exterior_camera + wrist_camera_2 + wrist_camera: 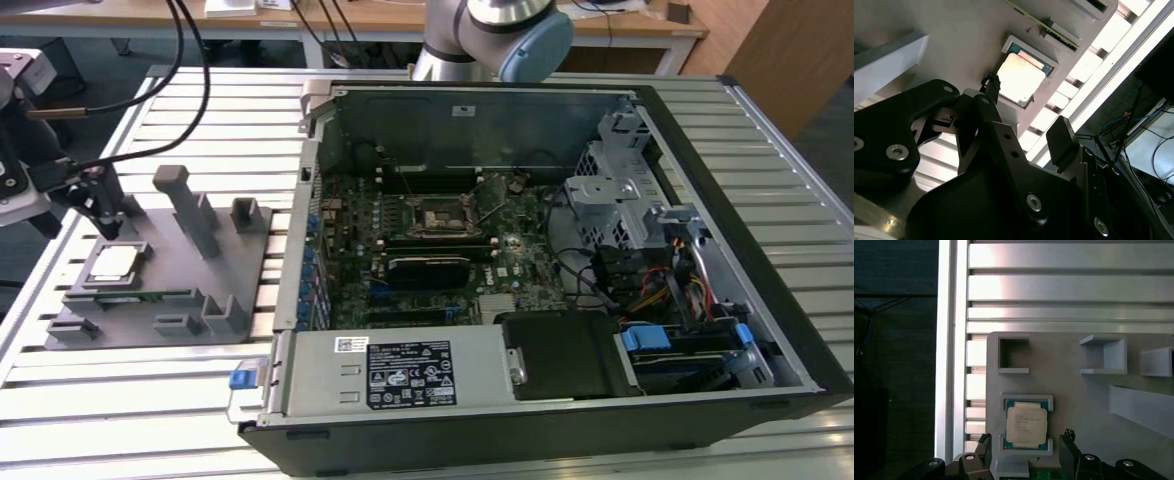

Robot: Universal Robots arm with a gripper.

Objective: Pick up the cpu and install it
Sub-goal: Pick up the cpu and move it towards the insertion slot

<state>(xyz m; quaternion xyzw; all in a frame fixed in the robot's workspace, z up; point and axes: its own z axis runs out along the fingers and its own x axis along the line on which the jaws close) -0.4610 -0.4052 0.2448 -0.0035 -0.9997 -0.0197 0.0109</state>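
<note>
Closest in the first wrist view are the two black fingers of the tool (1026, 437), which stand apart on either side of the cpu (1026, 424) with a gap showing on each flank. They do not appear to touch it. The cpu lies flat, silvery plate up, in a shallow framed pocket of a grey fixture plate (1079, 400). That pocket probably serves to keep the chip square and at a known spot, so the fingers can meet two opposite edges.

In the exterior view the fixture plate (167, 265) rests on the slatted counter (174, 400) at the exterior view's left, with the tool (110, 228) hanging just above the cpu (114, 263). A green memory stick (147, 295) lies in its own slot just on the near side of the cpu.

At the exterior view's right, well apart from the fixture, the computer case (481, 120) lies on its side with its panel off. This likely turns the motherboard socket (437, 217) upward for reaching from above. As I judge it, the pick-up has not yet been made; the chip is not gripped.
</note>
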